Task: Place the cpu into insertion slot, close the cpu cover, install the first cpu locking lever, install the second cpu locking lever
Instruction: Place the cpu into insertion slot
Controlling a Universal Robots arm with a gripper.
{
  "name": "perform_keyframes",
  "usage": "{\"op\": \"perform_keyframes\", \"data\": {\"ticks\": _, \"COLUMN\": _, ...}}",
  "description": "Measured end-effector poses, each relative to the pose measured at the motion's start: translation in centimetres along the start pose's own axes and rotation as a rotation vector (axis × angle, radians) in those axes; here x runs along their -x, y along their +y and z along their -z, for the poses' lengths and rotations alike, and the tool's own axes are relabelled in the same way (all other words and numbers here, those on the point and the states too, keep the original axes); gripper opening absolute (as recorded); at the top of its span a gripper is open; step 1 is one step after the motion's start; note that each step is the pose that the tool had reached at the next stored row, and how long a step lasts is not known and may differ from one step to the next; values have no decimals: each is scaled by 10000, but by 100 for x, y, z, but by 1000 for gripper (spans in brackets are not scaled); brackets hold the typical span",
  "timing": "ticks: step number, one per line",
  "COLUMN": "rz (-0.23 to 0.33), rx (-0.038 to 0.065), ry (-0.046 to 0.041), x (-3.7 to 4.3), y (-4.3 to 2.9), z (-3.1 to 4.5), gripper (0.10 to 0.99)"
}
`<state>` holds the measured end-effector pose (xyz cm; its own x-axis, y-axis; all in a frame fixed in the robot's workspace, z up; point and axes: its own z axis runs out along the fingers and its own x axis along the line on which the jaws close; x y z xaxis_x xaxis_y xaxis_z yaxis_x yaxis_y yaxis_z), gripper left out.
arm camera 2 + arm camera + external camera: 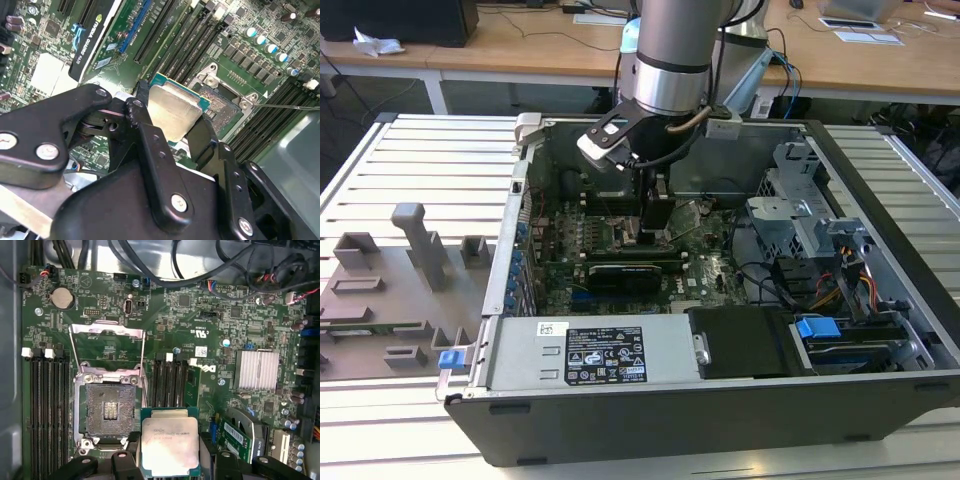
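Power supply (pixel 610 355) with a labelled silver top lies along the near wall of the open computer case (pixel 880 180). The case rests on the slatted tabletop (pixel 420 150). Grey moulded holders (pixel 390 290) sit by the tabletop's edge at the exterior view's left. Past the supply, the green motherboard (pixel 700 275) covers the bottom of the case. The arm reaches down into the case, and its gripper (pixel 169 467) is clamped on the cpu (pixel 169 445). Black fingers (pixel 142 127) press two opposite edges, and the metal top faces the wrist cameras. The cpu hangs over the board just beside the insertion slot (pixel 109 410), which lies bare with its pins showing. Beyond the slot, the cpu cover (pixel 107 329) is swung open, away from it. Wooden desks (pixel 520 50) stand behind the case.
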<state>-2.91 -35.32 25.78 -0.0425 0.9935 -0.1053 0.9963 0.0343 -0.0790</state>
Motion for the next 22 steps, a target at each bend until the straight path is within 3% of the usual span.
{"op": "perform_keyframes", "data": {"ticks": 4, "rz": -623, "rx": -70, "ry": -47, "x": 0, "y": 0, "z": 0, "gripper": 545}}
{"op": "perform_keyframes", "data": {"ticks": 11, "rz": -623, "rx": -70, "ry": -45, "x": -63, "y": 2, "z": 7, "gripper": 545}}
{"op": "perform_keyframes", "data": {"ticks": 15, "rz": -623, "rx": -69, "ry": -43, "x": -162, "y": 7, "z": 17, "gripper": 545}}
{"op": "perform_keyframes", "data": {"ticks": 20, "rz": -623, "rx": -70, "ry": -47, "x": -360, "y": 16, "z": 39, "gripper": 545}}
{"op": "perform_keyframes", "data": {"ticks": 22, "rz": -623, "rx": -70, "ry": -46, "x": -402, "y": 18, "z": 44, "gripper": 545}}
